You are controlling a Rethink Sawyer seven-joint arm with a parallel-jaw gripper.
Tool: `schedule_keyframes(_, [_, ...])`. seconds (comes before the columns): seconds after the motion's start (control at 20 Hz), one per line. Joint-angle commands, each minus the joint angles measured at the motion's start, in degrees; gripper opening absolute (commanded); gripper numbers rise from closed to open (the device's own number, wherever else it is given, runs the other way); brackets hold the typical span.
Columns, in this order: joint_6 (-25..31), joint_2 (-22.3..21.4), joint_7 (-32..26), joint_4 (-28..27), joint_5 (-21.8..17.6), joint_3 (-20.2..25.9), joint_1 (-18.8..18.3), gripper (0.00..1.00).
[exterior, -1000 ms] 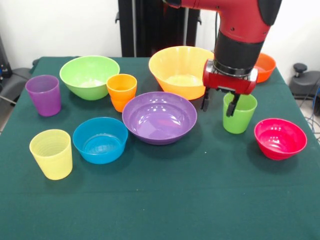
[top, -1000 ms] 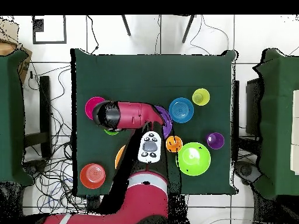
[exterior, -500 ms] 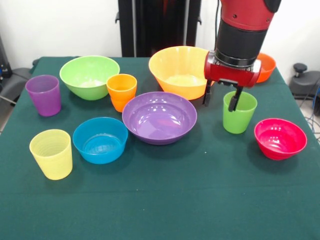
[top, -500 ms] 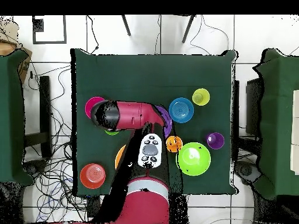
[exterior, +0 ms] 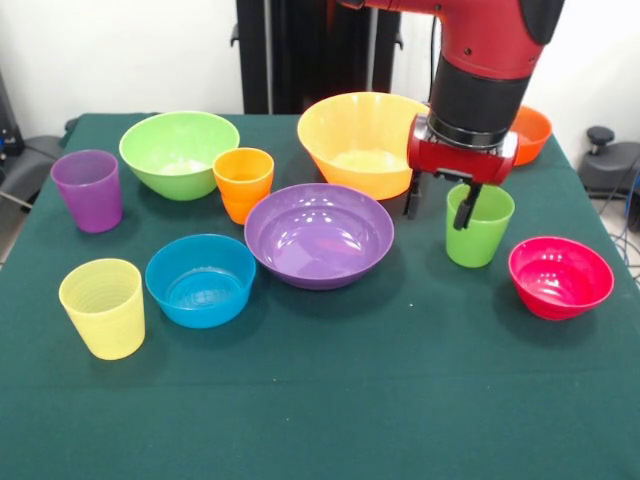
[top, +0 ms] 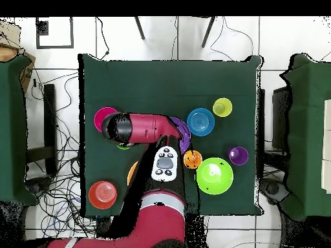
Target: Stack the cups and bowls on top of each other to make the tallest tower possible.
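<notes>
My gripper (exterior: 436,217) is open at the green cup (exterior: 483,235). One finger hangs just in front of its near rim, the other outside it. The large orange-yellow bowl (exterior: 360,140) stands behind and the purple bowl (exterior: 318,236) to the left. The pink-red bowl (exterior: 560,278), orange-red bowl (exterior: 533,132), light green bowl (exterior: 180,152), blue bowl (exterior: 200,280), orange cup (exterior: 243,183), purple cup (exterior: 88,190) and pale yellow cup (exterior: 103,307) each stand alone, upright. In the overhead view the arm (top: 145,126) hides the gripper and most of the green cup.
The table (exterior: 330,400) is covered in dark green cloth. The robot's black pedestal (exterior: 300,50) stands at the far edge. The overhead view shows the blue bowl (top: 200,121), light green bowl (top: 214,175) and pink-red bowl (top: 101,116).
The gripper rose a little above the green cup, then came partway back down. It stayed open. No cup or bowl has moved.
</notes>
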Motion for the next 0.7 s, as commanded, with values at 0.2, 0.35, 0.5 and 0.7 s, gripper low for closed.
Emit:
schedule_keyframes(0.2, [1.7, 4.3, 0.0, -0.7, -4.6, 3.8, 1.0, 1.00])
schedule_keyframes(0.35, [1.0, 4.3, -0.3, -0.1, -4.7, 4.3, 0.9, 1.00])
schedule_keyframes(0.5, [0.6, 4.2, -0.3, 0.2, -4.9, 4.1, 1.1, 1.00])
schedule_keyframes(0.7, [0.3, 4.0, 0.1, 0.5, -5.1, 3.9, 1.4, 1.00])
